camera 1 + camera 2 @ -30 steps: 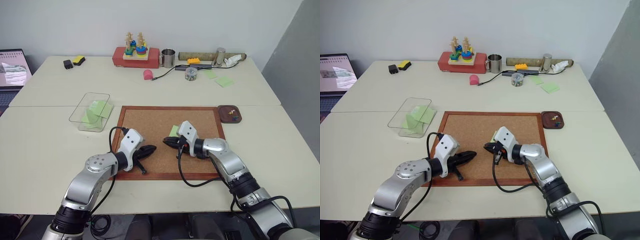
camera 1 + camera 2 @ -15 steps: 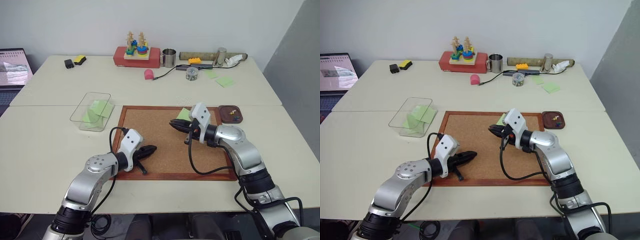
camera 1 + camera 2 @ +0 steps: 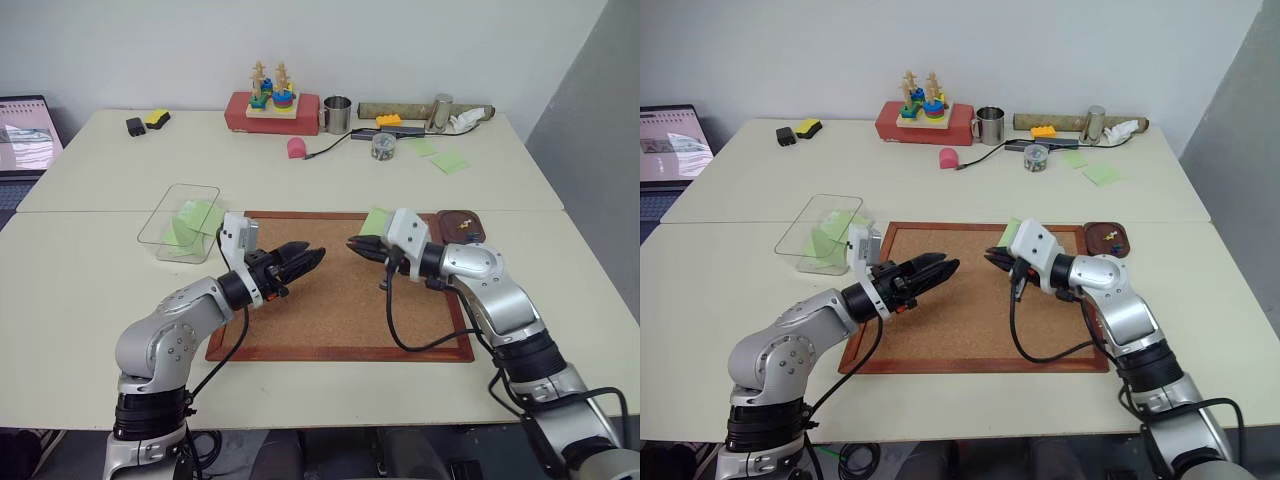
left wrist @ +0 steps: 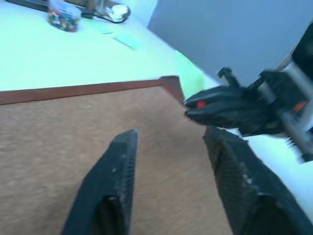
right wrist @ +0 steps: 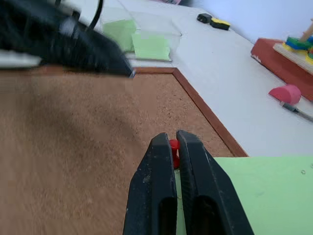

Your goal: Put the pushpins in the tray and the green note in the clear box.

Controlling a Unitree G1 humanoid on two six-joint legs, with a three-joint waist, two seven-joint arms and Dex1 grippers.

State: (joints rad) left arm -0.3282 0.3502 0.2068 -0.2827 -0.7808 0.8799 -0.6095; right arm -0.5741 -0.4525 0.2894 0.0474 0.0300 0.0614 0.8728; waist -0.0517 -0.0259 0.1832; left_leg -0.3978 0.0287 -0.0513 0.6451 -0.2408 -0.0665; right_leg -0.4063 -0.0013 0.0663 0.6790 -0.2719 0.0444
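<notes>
My right gripper [image 3: 353,244] hovers over the far right part of the corkboard [image 3: 330,310], shut on a red pushpin [image 5: 173,147]. The green note [image 3: 378,220] hangs at that pin, lifted off the board and tilted. My left gripper [image 3: 312,260] is raised over the board's left half, open and holding nothing, its tips pointing at the right gripper with a short gap between. The tray [image 3: 447,218] lies just off the board's far right corner with a few pushpins in it. The clear box [image 3: 160,222], left of the board, holds green sheets.
Along the far table edge stand a red block with a wooden stacking toy [image 3: 271,108], a metal cup [image 3: 336,115], a jar of coloured pins [image 3: 381,147] and loose green notes [image 3: 448,162]. A laptop [image 3: 25,135] sits at the far left.
The right gripper lifted the note off the board and carried it up and right. The left gripper rose off the board, rolled, and opened.
</notes>
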